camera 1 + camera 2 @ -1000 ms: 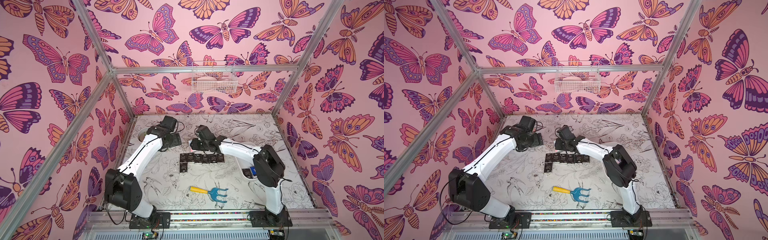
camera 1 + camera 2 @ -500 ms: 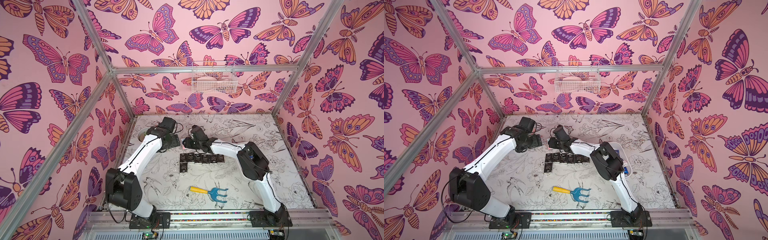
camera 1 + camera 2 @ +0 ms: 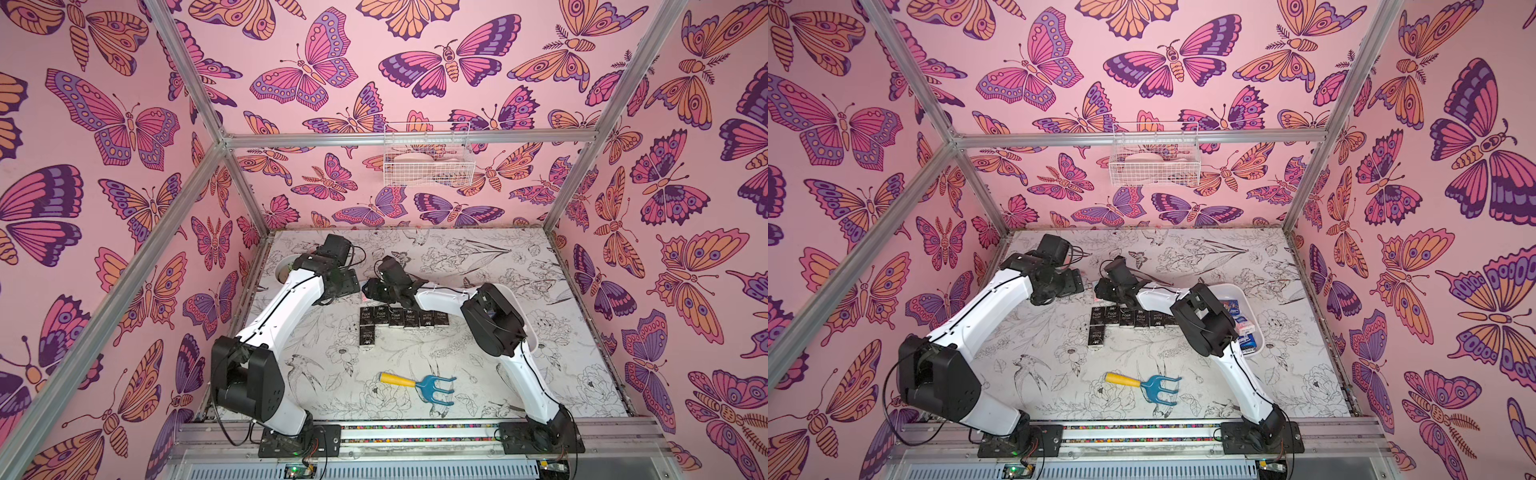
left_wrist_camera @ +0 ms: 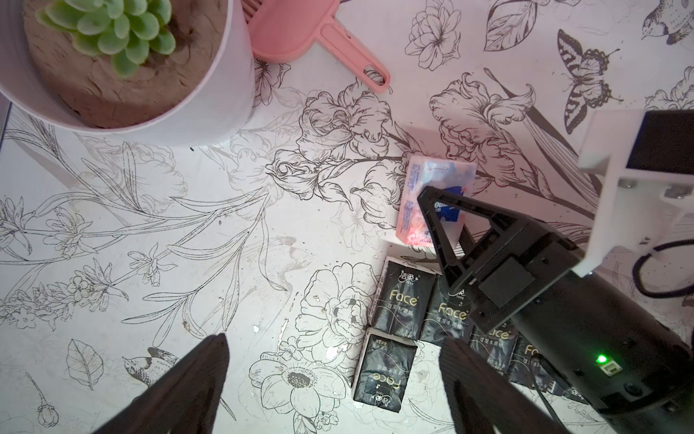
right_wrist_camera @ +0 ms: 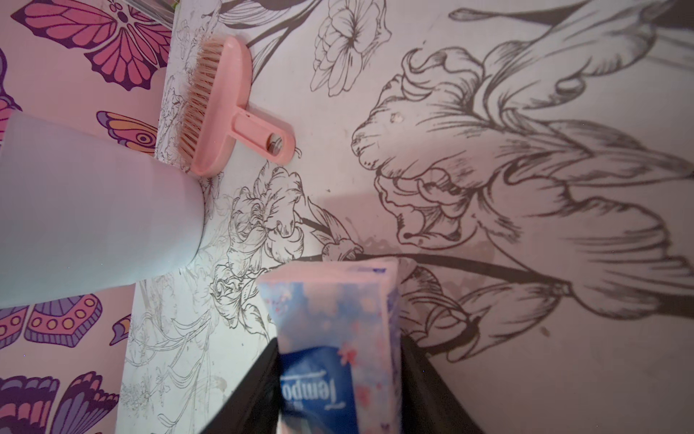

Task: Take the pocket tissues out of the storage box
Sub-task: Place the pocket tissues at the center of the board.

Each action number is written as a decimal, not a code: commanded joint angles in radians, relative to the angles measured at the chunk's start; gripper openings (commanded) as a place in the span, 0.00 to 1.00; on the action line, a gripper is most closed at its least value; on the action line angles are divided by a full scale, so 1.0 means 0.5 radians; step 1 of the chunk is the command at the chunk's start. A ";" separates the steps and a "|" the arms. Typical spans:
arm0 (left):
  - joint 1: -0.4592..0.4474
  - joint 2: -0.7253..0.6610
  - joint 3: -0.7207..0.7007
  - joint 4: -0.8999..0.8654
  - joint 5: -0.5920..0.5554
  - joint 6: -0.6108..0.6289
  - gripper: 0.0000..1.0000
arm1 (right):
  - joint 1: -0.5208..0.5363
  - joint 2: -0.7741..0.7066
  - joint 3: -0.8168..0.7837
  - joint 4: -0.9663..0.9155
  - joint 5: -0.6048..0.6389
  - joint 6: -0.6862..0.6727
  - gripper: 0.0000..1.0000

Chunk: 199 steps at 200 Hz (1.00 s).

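A white-blue Tempo pocket tissue packet (image 5: 338, 330) sits between the fingers of my right gripper (image 5: 340, 375), which is shut on it low over the table, just beyond the left end of a row of black "Face" packets (image 3: 403, 318). The left wrist view shows the same packet (image 4: 432, 188) by that row. One more black packet (image 3: 366, 336) lies in front of the row's left end. My left gripper (image 4: 334, 345) hovers open and empty beside these. The white storage box (image 3: 1255, 322) stands at the right, partly behind my right arm, with blue packets (image 3: 1241, 328) inside.
A round white pot with a succulent (image 4: 131, 75) and a pink brush (image 4: 300, 37) sit at the far left of the table. A blue hand rake with a yellow handle (image 3: 419, 384) lies near the front. A white wire basket (image 3: 428, 160) hangs on the back wall.
My right gripper has carried the white-blue packet a little leftward, to just beyond the left end of the row of black packets, and its elbow has swung in over the box. The left arm has barely moved.
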 commanded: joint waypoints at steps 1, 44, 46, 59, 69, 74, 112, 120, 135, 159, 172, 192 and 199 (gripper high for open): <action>0.014 -0.022 -0.046 -0.036 -0.032 0.009 0.94 | 0.009 0.026 0.053 -0.049 -0.048 0.083 0.52; 0.015 -0.021 -0.051 -0.036 -0.035 0.003 0.94 | 0.008 -0.045 -0.058 -0.011 -0.072 0.136 0.54; 0.014 -0.022 -0.051 -0.035 -0.033 0.003 0.94 | 0.008 -0.048 -0.064 -0.004 -0.074 0.137 0.55; 0.014 -0.018 -0.049 -0.037 -0.026 0.000 0.94 | 0.008 -0.066 -0.090 0.013 -0.087 0.149 0.55; 0.014 -0.017 -0.049 -0.036 -0.020 -0.003 0.94 | 0.009 -0.085 -0.109 0.023 -0.092 0.151 0.55; 0.015 -0.017 -0.049 -0.037 -0.017 -0.003 0.94 | 0.008 -0.094 -0.117 0.023 -0.093 0.151 0.55; 0.014 -0.010 -0.051 -0.037 -0.012 -0.004 0.94 | 0.007 -0.152 -0.137 -0.003 -0.083 0.128 0.55; 0.013 -0.005 -0.049 -0.036 -0.016 -0.003 0.94 | 0.008 -0.175 -0.152 -0.009 -0.075 0.118 0.55; 0.015 0.023 -0.053 -0.032 -0.033 0.003 0.94 | 0.002 -0.248 -0.205 -0.016 -0.026 0.075 0.57; 0.015 0.126 -0.015 -0.028 0.023 0.017 0.92 | -0.040 -0.378 -0.299 0.002 0.050 -0.011 0.61; 0.014 0.194 0.026 -0.007 0.079 0.045 0.90 | -0.082 -0.437 -0.333 0.011 0.059 -0.038 0.62; 0.014 0.257 0.071 0.056 0.123 0.073 0.86 | -0.178 -0.513 -0.381 0.033 0.040 -0.060 0.62; 0.014 0.266 0.069 0.103 0.134 0.088 0.85 | -0.204 -0.547 -0.399 0.022 0.041 -0.078 0.62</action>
